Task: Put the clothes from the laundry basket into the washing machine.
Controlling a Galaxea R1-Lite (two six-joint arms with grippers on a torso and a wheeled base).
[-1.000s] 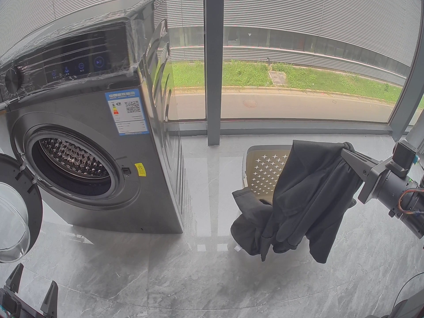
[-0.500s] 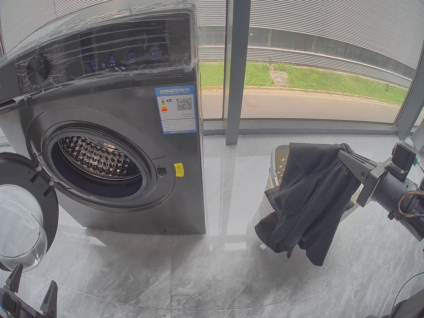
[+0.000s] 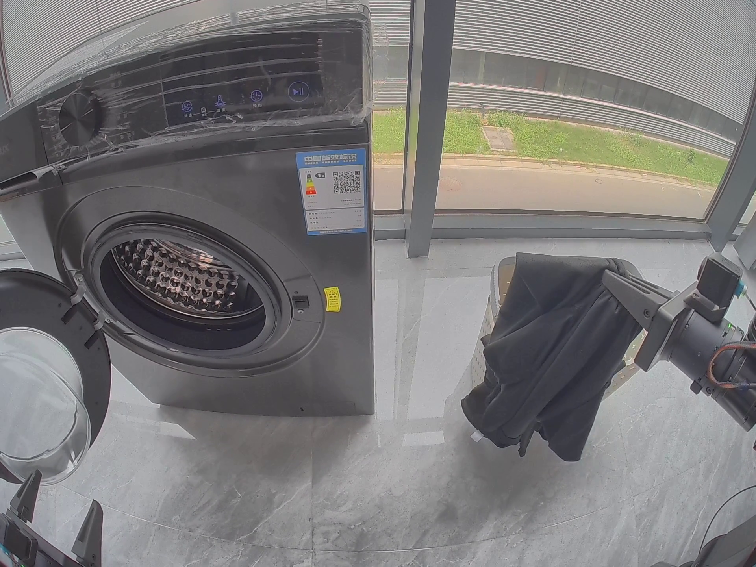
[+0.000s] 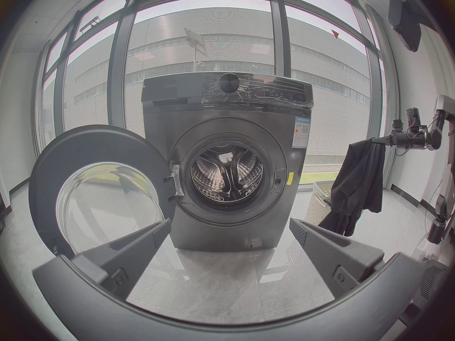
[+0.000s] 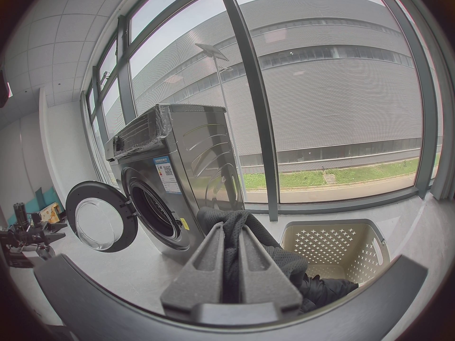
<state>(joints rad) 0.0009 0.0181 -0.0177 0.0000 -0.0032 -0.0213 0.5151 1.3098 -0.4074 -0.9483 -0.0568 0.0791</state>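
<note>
Mid-transfer, apparently: right gripper (image 3: 613, 278) pinches a dark garment (image 3: 551, 348) at frame right; next it should carry it left into the washing machine drum (image 3: 185, 281); left gripper (image 3: 61, 494) spread.

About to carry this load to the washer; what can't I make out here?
- Laundry basket contents: head view, hanging garment covers it; right wrist view, dark cloth blocks its near floor.
- Drum's upper back: head view, opening's rim hides it.
- Left hand: head view, bottom edge crops it.

Grey marble floor (image 3: 394, 474), window mullion (image 3: 429, 112), grass strip (image 3: 567, 139), road (image 3: 551, 190) outside.
</note>
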